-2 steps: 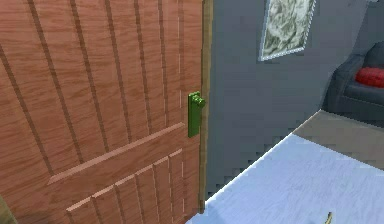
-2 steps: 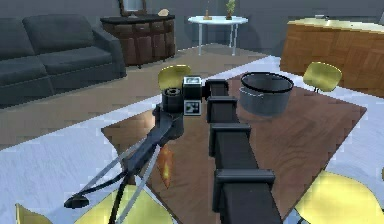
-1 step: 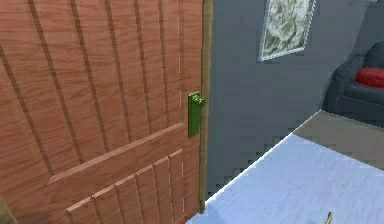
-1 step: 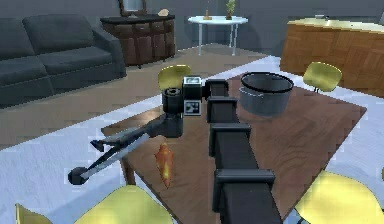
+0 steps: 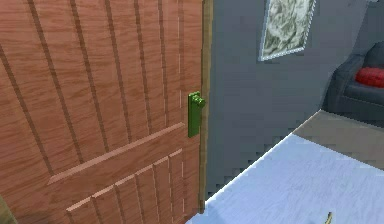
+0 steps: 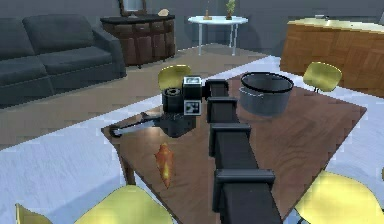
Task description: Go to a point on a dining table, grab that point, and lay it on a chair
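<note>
Rising from the bottom edge of the arm side view, just right of centre, the dark square-section arm (image 6: 238,175) runs over a dark brown wooden dining table (image 6: 310,140) and ends near the frame's middle at two small white squares with black marks (image 6: 178,99); the marks are patterns too small to read. Left of the squares the dark gripper (image 6: 122,129) lies near the table's left corner. Its far end blends into the dark top, so I cannot tell how its fingers stand or whether it holds anything. A small upright orange object (image 6: 163,161) stands on the table at lower centre-left, below the gripper and apart from it; whether this is the task's thing I cannot tell. A wide dark round metal pot (image 6: 266,94) sits on the table right of the squares, near the arm. Yellow rounded chairs ring the table: one behind the squares (image 6: 172,72), one at upper right (image 6: 322,74), one at lower right (image 6: 345,203) and one at lower left (image 6: 118,208). Farther up are a dark grey sofa (image 6: 55,50), a dark wooden sideboard (image 6: 142,36), a white round side table (image 6: 222,24) and a light wooden cabinet (image 6: 335,45). The forward view's left half shows a brown panelled wooden door (image 5: 90,110) with a green handle (image 5: 196,113), standing close ahead. To its right are a grey wall with a framed picture (image 5: 287,28) and a dark armchair (image 5: 364,85).
</note>
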Robot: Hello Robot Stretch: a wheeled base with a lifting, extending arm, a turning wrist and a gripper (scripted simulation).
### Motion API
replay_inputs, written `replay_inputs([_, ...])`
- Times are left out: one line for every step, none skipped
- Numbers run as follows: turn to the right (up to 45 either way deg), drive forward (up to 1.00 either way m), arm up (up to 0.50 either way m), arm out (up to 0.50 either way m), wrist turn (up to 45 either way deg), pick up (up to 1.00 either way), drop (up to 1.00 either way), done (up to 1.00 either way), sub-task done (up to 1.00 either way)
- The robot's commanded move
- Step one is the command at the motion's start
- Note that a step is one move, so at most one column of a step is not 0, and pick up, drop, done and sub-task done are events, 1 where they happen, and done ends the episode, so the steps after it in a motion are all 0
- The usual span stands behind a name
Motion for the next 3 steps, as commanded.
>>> replay_inputs([0.0, 0.0, 0.0, 0.0, 24.0, 0.0, 0.0, 0.0, 0.0])
replay_inputs([0.0, 0.0, -0.3, 0.0, 0.0, 0.0, 0.0, 0.0, 0.0])
replay_inputs([0.0, 0.0, 0.0, 0.0, 0.0, 1.0, 0.0, 0.0, 0.0])
